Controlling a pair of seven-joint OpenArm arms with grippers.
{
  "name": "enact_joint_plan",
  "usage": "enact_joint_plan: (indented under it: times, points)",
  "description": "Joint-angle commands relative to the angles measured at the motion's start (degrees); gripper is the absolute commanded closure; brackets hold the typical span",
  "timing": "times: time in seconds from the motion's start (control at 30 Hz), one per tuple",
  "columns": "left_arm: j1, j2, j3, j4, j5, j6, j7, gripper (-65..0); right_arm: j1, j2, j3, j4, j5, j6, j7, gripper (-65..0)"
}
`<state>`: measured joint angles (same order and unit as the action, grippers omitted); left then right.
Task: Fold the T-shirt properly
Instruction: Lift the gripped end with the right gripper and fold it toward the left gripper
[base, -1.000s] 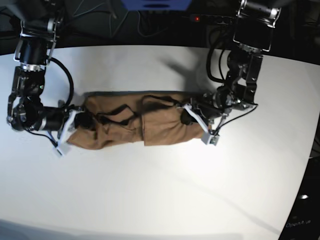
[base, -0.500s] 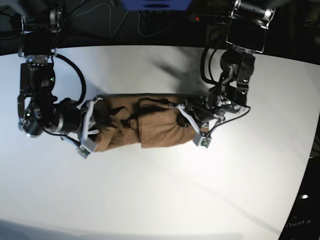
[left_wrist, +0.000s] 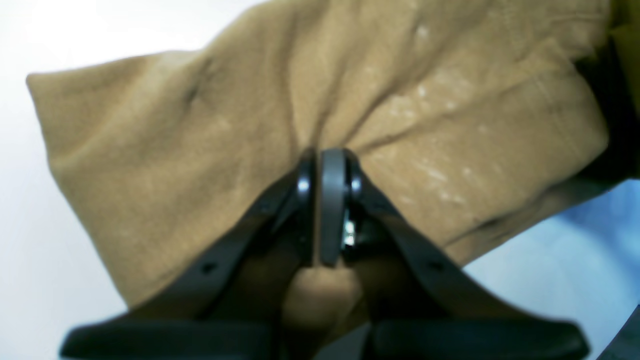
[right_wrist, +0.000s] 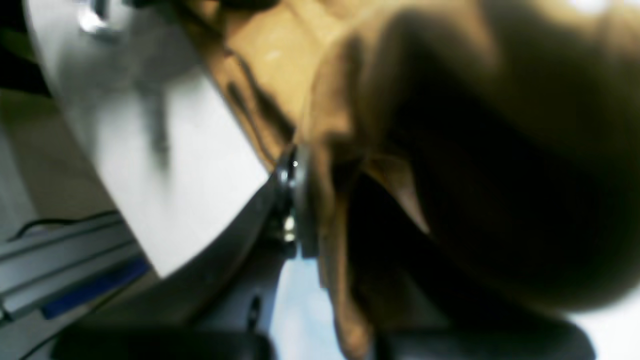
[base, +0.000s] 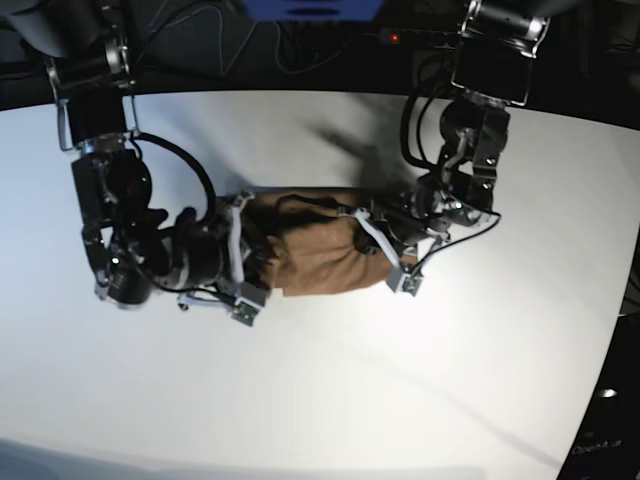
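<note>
**A:** Where is the T-shirt (base: 318, 258) right now?

**B:** You have it bunched into a short, thick bundle on the white desk (base: 330, 400), a little toward the far edge and roughly midway between the left and right edges. In the base view it lies as a tan-brown strip between your two arms, with dark creases along its top.

**A:** And my left gripper (left_wrist: 327, 165)?

**B:** Its two dark jaws are pressed together on a pinch of the cloth — the left wrist view shows the tan fabric puckering into folds right at the tips. In the base view this gripper (base: 385, 243) sits at the right end of the bundle, its arm reaching in from the far edge of the desk.

**A:** The right gripper (right_wrist: 300, 200)?

**B:** Also clamped narrow on the shirt. The right wrist view is blurred, but you can make out one finger lying against a fold of cloth that drapes over and past it, much of it in deep shadow. In the base view that gripper (base: 243, 262) is at the left end of the bundle, its wrist lying low over the desk.

**A:** Is the shirt flat?

**B:** No — the left wrist view shows a raised, rumpled flap with white desk visible beyond both its sides.
</note>
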<state>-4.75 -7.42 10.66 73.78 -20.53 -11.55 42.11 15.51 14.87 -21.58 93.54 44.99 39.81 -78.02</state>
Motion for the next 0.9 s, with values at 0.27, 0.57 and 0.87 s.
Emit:
enact_joint_plan:
  times: [0.27, 0.57, 0.87]
  points:
    - [3.2, -0.3, 0.2, 5.6, 3.5, 1.8, 9.5, -2.8, 4.0, -2.8, -6.5, 0.8, 1.1, -0.1, 0.1, -0.4]
    - [2.8, -0.3, 0.1, 15.3, 4.0, 1.8, 16.5, -3.2, 6.6, -4.3, -8.1, -1.6, 1.0, -0.7, -0.8, -0.4]
    - [3.0, -0.5, -5.8, 15.4, 4.0, 1.6, 16.7, -3.3, 6.6, -4.3, -8.1, -1.5, 1.0, -0.7, -0.8, -0.4]
